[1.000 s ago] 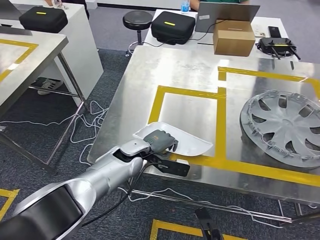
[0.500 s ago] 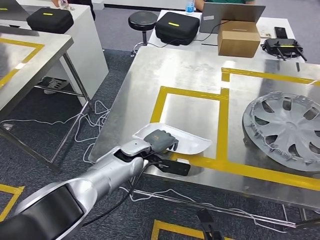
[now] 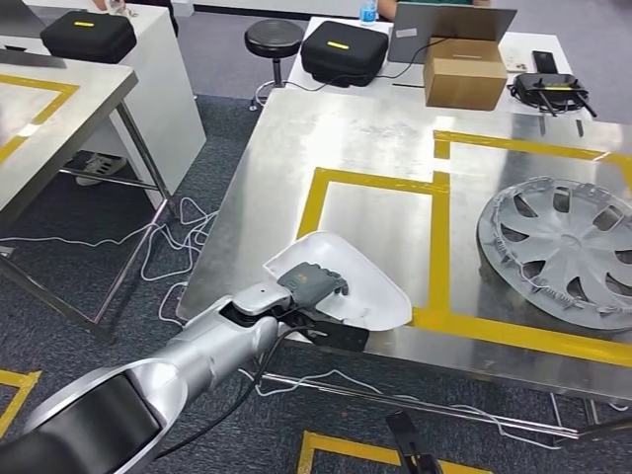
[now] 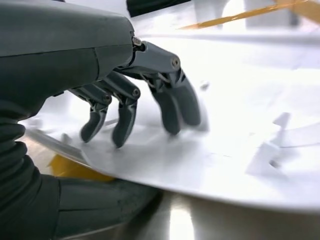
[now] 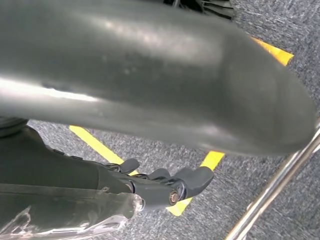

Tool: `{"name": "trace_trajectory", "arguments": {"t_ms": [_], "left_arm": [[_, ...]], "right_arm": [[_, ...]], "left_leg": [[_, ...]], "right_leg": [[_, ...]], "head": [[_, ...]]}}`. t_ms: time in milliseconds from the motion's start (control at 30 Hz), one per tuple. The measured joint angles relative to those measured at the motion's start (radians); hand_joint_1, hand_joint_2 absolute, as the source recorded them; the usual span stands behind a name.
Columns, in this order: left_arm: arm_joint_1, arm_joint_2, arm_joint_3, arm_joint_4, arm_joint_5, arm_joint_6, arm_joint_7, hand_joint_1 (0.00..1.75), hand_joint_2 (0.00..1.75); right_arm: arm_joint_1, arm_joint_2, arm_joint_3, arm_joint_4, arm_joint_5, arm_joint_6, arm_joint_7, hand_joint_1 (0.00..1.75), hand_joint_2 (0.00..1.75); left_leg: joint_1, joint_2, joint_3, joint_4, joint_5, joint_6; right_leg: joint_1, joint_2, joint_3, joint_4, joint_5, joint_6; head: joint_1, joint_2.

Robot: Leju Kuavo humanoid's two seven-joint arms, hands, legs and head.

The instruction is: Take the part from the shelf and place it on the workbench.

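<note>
The part point(image 3: 365, 286) is a flat white plastic panel with a rounded outline. It is at the front edge of the steel workbench point(image 3: 372, 148), over the yellow tape line. My left hand point(image 3: 317, 281) grips its near end, with dark fingers point(image 4: 124, 112) on the top face and the thumb underneath. In the left wrist view the part point(image 4: 211, 165) is a little above the metal surface. My right hand point(image 5: 170, 185) hangs low over the carpet floor, fingers loosely extended with nothing in them.
A grey wheel cover point(image 3: 563, 247) lies on the right side of the workbench. A cardboard box point(image 3: 464, 74), a laptop and black cases stand on the table behind. A second steel table point(image 3: 44, 118) is at the left. Cables trail on the floor between them.
The part has tipped in my left hand, so more of its top face shows and its edge reaches lower over the tape line. The view has shifted slightly.
</note>
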Motion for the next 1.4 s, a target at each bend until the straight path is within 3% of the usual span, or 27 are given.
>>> {"name": "trace_trajectory", "arguments": {"t_ms": [33, 100, 200, 233, 267, 300, 367, 433, 567, 633, 700, 733, 767, 800, 867, 933, 1033, 1100, 1200, 1233, 1267, 1300, 1333, 1400], "left_arm": [[0.001, 0.000, 0.000, 0.000, 0.000, 0.002, -0.003, 0.00, 0.00], [0.003, -0.001, 0.001, 0.000, -0.002, 0.010, -0.010, 0.00, 0.00], [0.015, -0.001, 0.002, 0.001, -0.007, 0.027, -0.020, 0.00, 0.00], [0.019, -0.001, 0.002, 0.001, -0.009, 0.034, -0.025, 0.00, 0.00], [0.022, -0.002, 0.003, 0.001, -0.011, 0.044, -0.030, 0.00, 0.00], [0.023, -0.003, 0.004, 0.001, -0.013, 0.055, -0.036, 0.00, 0.00], [0.025, -0.007, 0.010, 0.000, -0.012, 0.076, -0.048, 0.00, 0.00], [0.026, -0.011, 0.020, -0.002, -0.009, 0.093, -0.060, 0.00, 0.00], [0.027, -0.019, 0.036, -0.015, -0.005, 0.112, -0.077, 0.00, 0.00], [0.027, -0.022, 0.043, -0.023, -0.005, 0.119, -0.084, 0.00, 0.00], [0.033, -0.024, 0.049, -0.026, -0.006, 0.126, -0.089, 0.00, 0.00], [0.037, -0.024, 0.051, -0.027, -0.007, 0.131, -0.092, 0.00, 0.00], [0.042, -0.024, 0.054, -0.029, -0.006, 0.138, -0.095, 0.00, 0.00], [0.045, -0.025, 0.057, -0.033, -0.003, 0.146, -0.099, 0.00, 0.00], [0.048, -0.028, 0.070, -0.046, 0.016, 0.176, -0.115, 0.00, 0.00], [0.052, -0.034, 0.093, -0.066, 0.054, 0.219, -0.145, 0.00, 0.00], [0.069, -0.046, 0.143, -0.117, 0.131, 0.271, -0.199, 0.00, 0.00], [0.076, -0.056, 0.176, -0.153, 0.164, 0.284, -0.221, 0.00, 0.00], [0.079, -0.064, 0.204, -0.186, 0.175, 0.286, -0.227, 0.00, 0.00], [0.083, -0.064, 0.208, -0.191, 0.176, 0.286, -0.227, 0.00, 0.00], [0.087, -0.064, 0.211, -0.195, 0.176, 0.286, -0.227, 0.00, 0.00], [0.090, -0.065, 0.214, -0.200, 0.177, 0.286, -0.227, 0.00, 0.00], [0.093, -0.065, 0.217, -0.204, 0.178, 0.286, -0.227, 0.00, 0.00], [0.093, -0.068, 0.223, -0.214, 0.180, 0.286, -0.227, 0.00, 0.87]], "right_arm": [[0.001, 0.000, 0.000, 0.000, 0.000, 0.000, -0.001, 0.00, 0.00], [0.000, 0.000, 0.000, 0.000, 0.000, 0.000, -0.002, 0.00, 0.00], [0.003, 0.000, 0.000, 0.000, 0.000, 0.001, -0.004, 0.00, 0.00], [0.004, 0.000, 0.000, 0.000, 0.000, 0.001, -0.005, 0.00, 0.00], [0.005, 0.000, 0.000, 0.000, 0.000, 0.001, -0.006, 0.00, 0.00], [0.005, 0.000, 0.000, 0.000, 0.000, 0.001, -0.007, 0.00, 0.00], [0.003, 0.000, 0.000, 0.000, 0.001, 0.001, -0.009, 0.00, 0.00], [0.001, 0.000, 0.000, 0.000, 0.001, 0.000, -0.011, 0.00, 0.00], [0.002, 0.000, 0.000, 0.000, 0.001, 0.000, -0.013, 0.00, 0.00], [0.000, 0.001, 0.000, -0.001, 0.001, 0.001, -0.016, 0.00, 0.00], [0.001, 0.001, 0.000, -0.001, 0.001, 0.001, -0.017, 0.00, 0.00], [0.002, 0.001, 0.000, -0.001, 0.001, 0.001, -0.017, 0.00, 0.00], [0.003, 0.001, 0.000, -0.001, 0.001, 0.001, -0.017, 0.00, 0.00], [0.003, 0.001, 0.000, -0.001, 0.001, 0.001, -0.017, 0.00, 0.00], [0.004, 0.001, 0.000, -0.001, 0.001, 0.000, -0.018, 0.00, 0.00], [0.004, 0.001, 0.000, -0.001, 0.001, -0.001, -0.020, 0.00, 0.00], [0.006, 0.001, 0.000, -0.001, 0.000, -0.005, -0.021, 0.00, 0.00], [0.006, 0.002, 0.000, -0.001, 0.000, -0.009, -0.021, 0.00, 0.00], [0.007, 0.005, 0.000, -0.001, 0.000, -0.013, -0.020, 0.00, 0.00], [0.009, 0.005, 0.000, -0.001, 0.000, -0.014, -0.020, 0.00, 0.00], [0.010, 0.005, 0.000, -0.001, 0.000, -0.014, -0.020, 0.00, 0.00], [0.011, 0.005, 0.000, -0.001, 0.000, -0.015, -0.020, 0.00, 0.00], [0.010, 0.005, 0.000, -0.001, 0.000, -0.015, -0.020, 0.00, 0.00], [0.008, 0.007, 0.000, -0.001, 0.000, -0.016, -0.020, 0.00, 0.00]], "left_leg": [[0.000, 0.000, -0.001, -0.001, 0.003, 0.007], [0.003, 0.000, 0.000, -0.005, 0.008, 0.019], [0.001, 0.000, 0.000, -0.004, 0.006, 0.027], [0.000, 0.000, 0.000, -0.004, 0.005, 0.028], [-0.001, -0.001, 0.001, -0.003, 0.004, 0.029], [-0.001, -0.002, 0.003, -0.003, 0.002, 0.028], [-0.003, -0.003, 0.006, -0.002, -0.004, 0.022], [-0.007, -0.003, 0.005, -0.001, -0.007, 0.014], [-0.004, -0.002, -0.003, 0.010, -0.022, -0.008], [-0.003, 0.000, -0.044, 0.093, -0.069, -0.019], [-0.001, 0.002, -0.116, 0.226, -0.122, -0.026], [-0.001, 0.002, -0.144, 0.270, -0.129, -0.027], [-0.001, 0.002, -0.156, 0.281, -0.117, -0.027], [-0.001, 0.003, -0.149, 0.253, -0.087, -0.026], [-0.001, 0.004, -0.095, 0.129, -0.010, -0.024], [0.000, 0.004, -0.050, 0.031, 0.023, -0.015], [-0.002, 0.001, -0.042, 0.008, 0.024, 0.006], [0.000, 0.000, -0.041, 0.005, 0.027, 0.017], [0.000, 0.000, -0.041, 0.004, 0.026, 0.026], [-0.001, 0.000, -0.040, 0.005, 0.026, 0.028], [-0.002, 0.000, -0.039, 0.005, 0.025, 0.028], [-0.002, 0.000, -0.038, 0.005, 0.024, 0.028], [-0.001, -0.001, -0.035, 0.005, 0.022, 0.027], [-0.003, -0.002, -0.029, 0.007, 0.016, 0.019]], "right_leg": [[-0.001, 0.000, -0.003, 0.002, -0.002, 0.005], [-0.002, -0.002, -0.028, 0.051, -0.033, 0.013], [-0.002, -0.002, -0.121, 0.246, -0.116, 0.016], [-0.001, -0.002, -0.140, 0.281, -0.121, 0.016], [-0.001, -0.002, -0.140, 0.276, -0.107, 0.014], [-0.001, -0.002, -0.120, 0.232, -0.077, 0.012], [0.000, -0.003, -0.051, 0.093, -0.018, 0.007], [0.003, -0.002, -0.012, 0.014, 0.000, 0.000], [0.003, 0.002, -0.012, 0.006, -0.003, -0.020], [-0.001, 0.001, -0.010, 0.004, -0.004, -0.029], [-0.002, 0.000, -0.010, 0.004, -0.007, -0.033], [-0.002, 0.000, -0.009, 0.004, -0.007, -0.034], [-0.002, 0.001, -0.008, 0.004, -0.008, -0.034], [-0.003, 0.002, -0.007, 0.004, -0.009, -0.033], [-0.002, 0.003, -0.002, 0.005, -0.012, -0.026], [0.002, 0.004, -0.003, 0.009, -0.016, -0.016], [0.001, 0.003, -0.005, 0.007, -0.016, 0.002], [-0.001, 0.001, -0.021, 0.040, -0.040, 0.011], [-0.001, 0.000, -0.106, 0.221, -0.127, 0.016], [-0.001, 0.000, -0.132, 0.274, -0.143, 0.016], [0.000, 0.000, -0.144, 0.296, -0.141, 0.015], [-0.001, 0.000, -0.136, 0.276, -0.121, 0.014], [-0.001, -0.001, -0.110, 0.220, -0.087, 0.012], [-0.002, -0.002, -0.042, 0.082, -0.031, 0.009]], "head": [[0.000, 0.000], [0.004, 0.000], [0.012, 0.000], [0.013, 0.000], [0.013, 0.000], [0.014, 0.000], [0.014, 0.000], [0.014, 0.000], [0.012, 0.000], [0.007, 0.000], [0.004, 0.000], [0.003, 0.000], [0.003, 0.000], [0.003, 0.000], [0.002, 0.000], [0.002, 0.000], [0.005, 0.000], [0.011, 0.000], [0.020, 0.000], [0.021, 0.000], [0.021, 0.000], [0.021, 0.000], [0.022, 0.000], [0.022, 0.000]]}}
